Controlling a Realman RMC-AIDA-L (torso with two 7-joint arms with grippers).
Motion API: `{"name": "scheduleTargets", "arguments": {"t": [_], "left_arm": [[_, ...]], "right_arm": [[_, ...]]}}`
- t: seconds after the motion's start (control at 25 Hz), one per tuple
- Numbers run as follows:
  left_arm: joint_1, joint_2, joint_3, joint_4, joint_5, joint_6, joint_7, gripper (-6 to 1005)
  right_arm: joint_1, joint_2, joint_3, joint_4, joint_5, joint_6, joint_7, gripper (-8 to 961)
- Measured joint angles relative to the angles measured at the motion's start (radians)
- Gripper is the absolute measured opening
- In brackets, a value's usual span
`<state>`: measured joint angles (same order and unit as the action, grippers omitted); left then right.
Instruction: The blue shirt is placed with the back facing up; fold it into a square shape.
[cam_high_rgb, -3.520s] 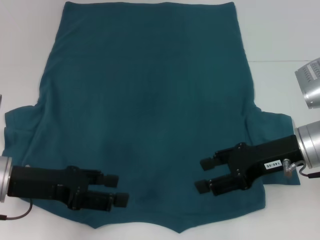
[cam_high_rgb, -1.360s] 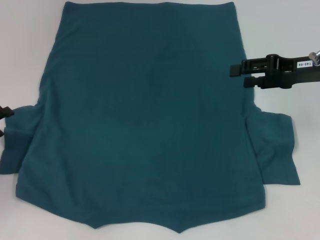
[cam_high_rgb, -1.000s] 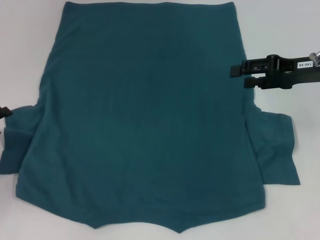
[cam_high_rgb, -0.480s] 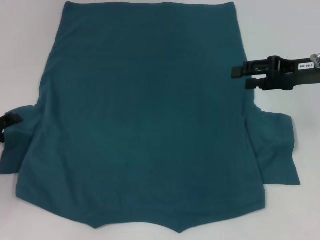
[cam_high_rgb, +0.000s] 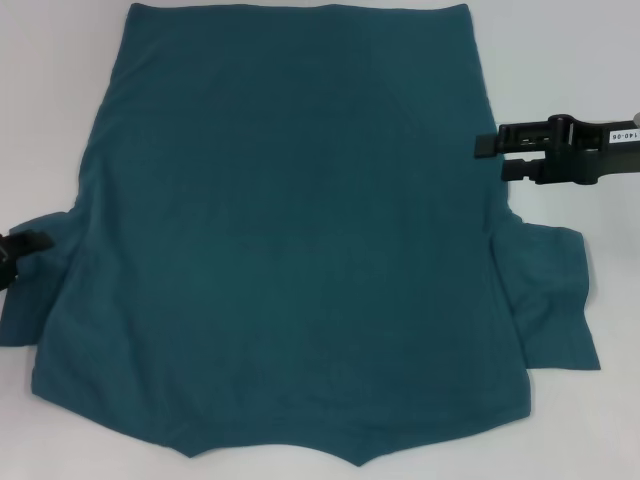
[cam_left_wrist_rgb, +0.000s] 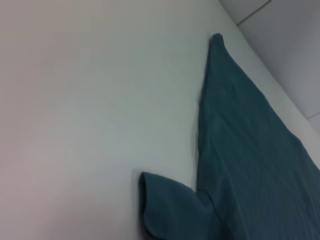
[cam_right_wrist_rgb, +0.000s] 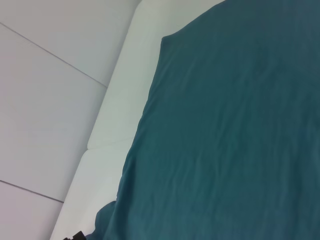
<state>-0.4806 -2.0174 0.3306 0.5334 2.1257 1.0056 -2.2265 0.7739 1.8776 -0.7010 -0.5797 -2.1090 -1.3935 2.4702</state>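
One blue shirt (cam_high_rgb: 290, 230) flat, white table (cam_high_rgb: 560, 60)

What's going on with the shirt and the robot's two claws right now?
Left gripper at the left sleeve edge. Right gripper open, at the shirt's right side edge. Blue shirt spread flat, unfolded, on the white table. Nothing in the way.

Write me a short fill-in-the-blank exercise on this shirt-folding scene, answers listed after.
1. The blue shirt lies spread ____ on the white table.
2. The right gripper hangs at the shirt's ____ edge.
3. The left gripper sits by the shirt's left ____.

Missing words: flat; right; sleeve
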Motion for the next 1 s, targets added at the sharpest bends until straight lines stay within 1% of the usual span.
{"name": "scheduleTargets", "arguments": {"t": [0.28, 0.48, 0.68, 0.84, 0.96, 1.0], "left_arm": [[0.003, -0.002, 0.014, 0.011, 0.001, 0.000, 0.010, 554], [0.005, -0.003, 0.043, 0.028, 0.016, 0.001, 0.015, 296], [0.005, -0.003, 0.082, 0.060, 0.024, 0.004, 0.015, 69], [0.007, -0.002, 0.174, 0.143, 0.046, 0.014, 0.005, 24], [-0.003, 0.003, 0.233, 0.202, 0.124, 0.019, -0.035, 1], [-0.012, 0.005, 0.251, 0.223, 0.173, 0.020, -0.063, 1]], "right_arm": [[0.000, 0.000, 0.000, 0.000, -0.003, 0.001, 0.002, 760], [0.001, 0.000, 0.000, 0.000, -0.004, 0.001, 0.002, 760], [0.001, 0.000, 0.000, 0.000, -0.005, 0.001, 0.002, 760], [0.000, 0.000, 0.000, 0.000, -0.005, 0.001, 0.004, 761], [0.000, 0.000, 0.000, 0.000, -0.004, 0.001, 0.006, 761], [0.000, 0.000, 0.000, 0.000, -0.004, 0.001, 0.006, 761]]}}
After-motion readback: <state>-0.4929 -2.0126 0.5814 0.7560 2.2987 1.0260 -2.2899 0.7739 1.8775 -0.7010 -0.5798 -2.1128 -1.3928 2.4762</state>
